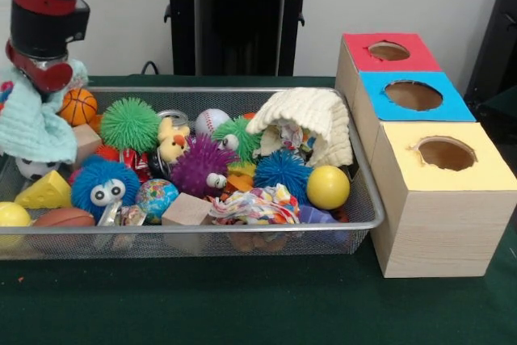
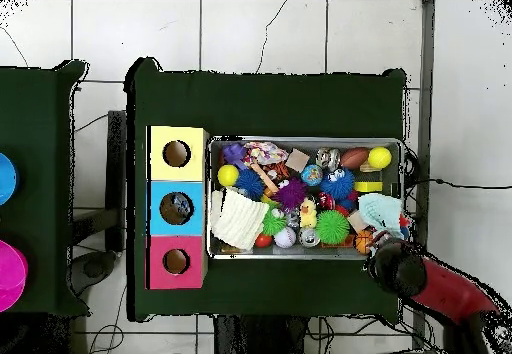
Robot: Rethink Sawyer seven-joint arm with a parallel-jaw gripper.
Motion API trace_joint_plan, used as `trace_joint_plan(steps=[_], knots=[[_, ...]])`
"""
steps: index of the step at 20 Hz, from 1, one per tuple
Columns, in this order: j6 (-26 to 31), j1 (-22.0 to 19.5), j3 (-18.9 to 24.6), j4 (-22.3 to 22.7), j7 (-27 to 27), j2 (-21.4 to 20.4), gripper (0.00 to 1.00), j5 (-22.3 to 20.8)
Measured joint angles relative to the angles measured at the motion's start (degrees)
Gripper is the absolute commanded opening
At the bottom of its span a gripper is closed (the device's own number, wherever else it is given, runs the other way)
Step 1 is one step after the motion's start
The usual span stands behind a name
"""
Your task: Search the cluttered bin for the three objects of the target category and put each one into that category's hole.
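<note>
The bin [image 1: 367,191] is a silver wire-mesh basket full of toys; it also shows in the overhead view [image 2: 305,140]. The hole with the blue top [image 1: 413,95] is the middle of three wooden boxes beside the bin, seen from above too [image 2: 177,208]. My gripper [image 1: 40,96] hangs over the bin's left end in the front view, wrapped in a light teal cloth [image 1: 32,131] that hangs from it above the toys. In the overhead view the gripper [image 2: 385,232] and cloth [image 2: 382,210] are at the bin's right end. The fingers are hidden by the cloth.
A red-topped hole [image 1: 388,51] and a yellow-topped hole [image 1: 446,153] flank the blue one. In the bin lie a cream knitted cloth [image 1: 311,119], a patterned cloth [image 1: 254,204], spiky balls, a small basketball [image 1: 78,107], a yellow ball [image 1: 327,187] and wooden blocks.
</note>
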Motion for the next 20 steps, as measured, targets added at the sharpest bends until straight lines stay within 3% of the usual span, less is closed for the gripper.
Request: trace_joint_plan(steps=[7, 11, 15, 16, 20], knots=[[12.6, -14.4, 14.6, 0.3, -1.0, -2.0, 0.0, 0.0], [16.3, -20.1, 22.2, 0.6, -1.5, 0.1, 0.0, -0.1], [14.6, -21.0, 25.7, 0.9, -1.5, 3.1, 0.0, -2.6], [11.1, -19.8, 26.6, 0.9, -1.5, 4.4, 0.0, -6.9], [3.8, -14.3, 24.2, 1.1, -1.5, 3.3, 0.0, -14.6]])
